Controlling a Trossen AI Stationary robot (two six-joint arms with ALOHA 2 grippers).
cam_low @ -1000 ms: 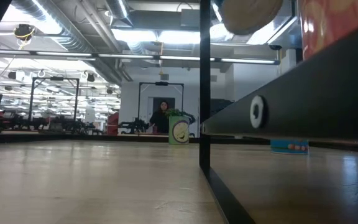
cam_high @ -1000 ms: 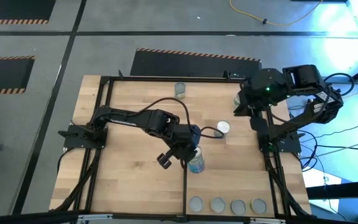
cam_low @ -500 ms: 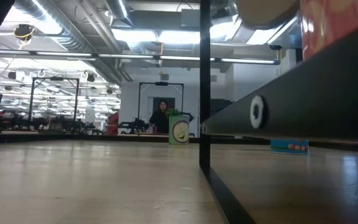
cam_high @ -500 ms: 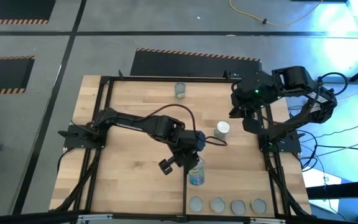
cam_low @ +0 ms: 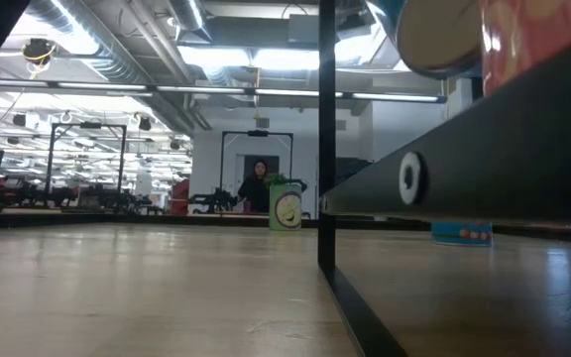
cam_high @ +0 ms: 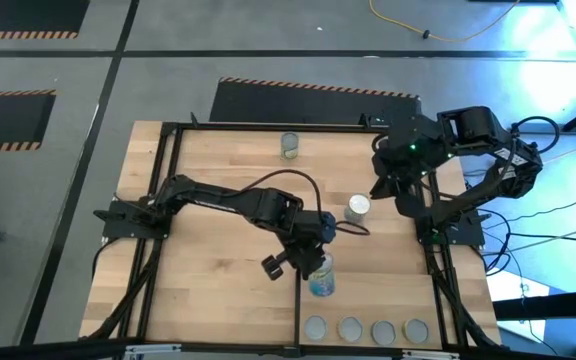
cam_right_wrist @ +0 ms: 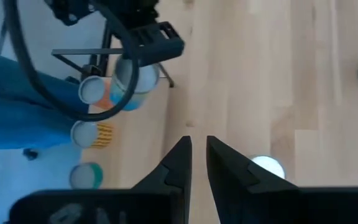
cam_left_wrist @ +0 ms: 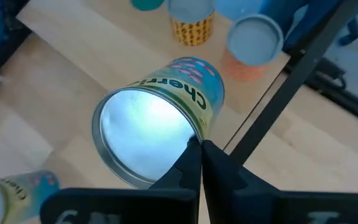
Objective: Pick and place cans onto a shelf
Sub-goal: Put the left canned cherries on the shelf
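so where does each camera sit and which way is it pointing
High: above the table, looking straight down; both arms show, left gripper holding a can.
Low: at tabletop height, looking level into the room; the divider bar and a far can show.
Left wrist: on the left arm, looking past its fingers at the held can.
Right wrist: on the right arm, looking down past its gripper.
The high and left wrist views share the held can.
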